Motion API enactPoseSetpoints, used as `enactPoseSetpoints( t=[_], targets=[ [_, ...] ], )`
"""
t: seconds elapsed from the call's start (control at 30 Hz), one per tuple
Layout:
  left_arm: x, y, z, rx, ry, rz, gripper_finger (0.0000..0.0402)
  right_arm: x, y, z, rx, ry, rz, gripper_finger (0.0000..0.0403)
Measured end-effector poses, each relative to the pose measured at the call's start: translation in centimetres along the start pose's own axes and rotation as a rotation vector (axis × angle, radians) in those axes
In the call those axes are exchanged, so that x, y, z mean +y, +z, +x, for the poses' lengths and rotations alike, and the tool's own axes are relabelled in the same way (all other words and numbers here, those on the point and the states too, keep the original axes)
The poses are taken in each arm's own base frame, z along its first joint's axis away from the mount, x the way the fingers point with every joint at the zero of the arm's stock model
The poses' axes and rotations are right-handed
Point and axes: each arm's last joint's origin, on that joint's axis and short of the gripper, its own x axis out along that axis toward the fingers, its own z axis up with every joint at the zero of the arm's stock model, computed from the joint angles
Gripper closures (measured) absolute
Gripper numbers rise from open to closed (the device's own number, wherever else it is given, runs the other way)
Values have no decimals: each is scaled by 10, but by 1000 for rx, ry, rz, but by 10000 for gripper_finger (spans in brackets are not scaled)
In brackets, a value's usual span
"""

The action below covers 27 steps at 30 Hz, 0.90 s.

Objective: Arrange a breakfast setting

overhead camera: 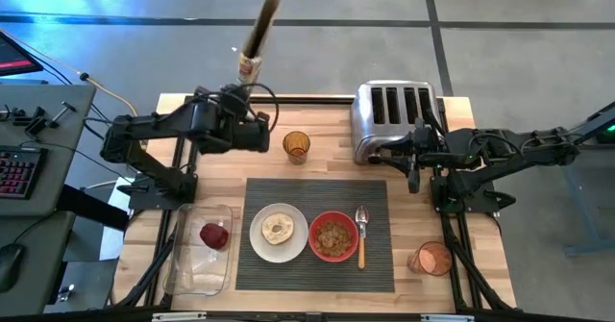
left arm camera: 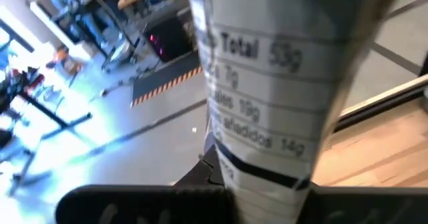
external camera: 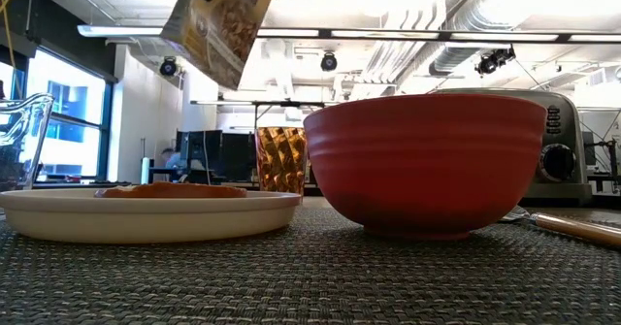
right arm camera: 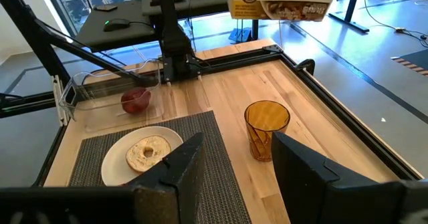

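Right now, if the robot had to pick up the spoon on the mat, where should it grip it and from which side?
Grip the spoon on its wooden handle, coming straight down from above. It lies flat on the mat, metal end toward the toaster, handle toward the table's front edge. The red bowl sits close alongside, so probably take the handle's front half. The right gripper is nearer.

Cereal box (left arm camera: 267,103) blurred, hides left tool's fingers.

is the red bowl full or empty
Not empty: the high view shows brown cereal inside the red bowl, sitting on the ribbed mat.
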Motion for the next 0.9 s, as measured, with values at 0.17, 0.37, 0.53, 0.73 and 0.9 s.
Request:
enactPoseSetpoints(
  t=[0.17,0.37,0.53,0.73,0.9],
  targets=[
    [0,-2,10,33,25,-46,401,0,0,0,0,0,0,249],
    [-4,-14,23,57,72,-103,402,0,0,0,0,0,0,249],
    [-11,-31,30,68,106,-150,402,0,0,0,0,0,0,249],
    [-18,-56,40,70,151,-208,402,0,0,0,0,0,0,249],
    [-22,-79,47,74,188,-248,402,0,0,0,0,0,0,249]
  ],
)
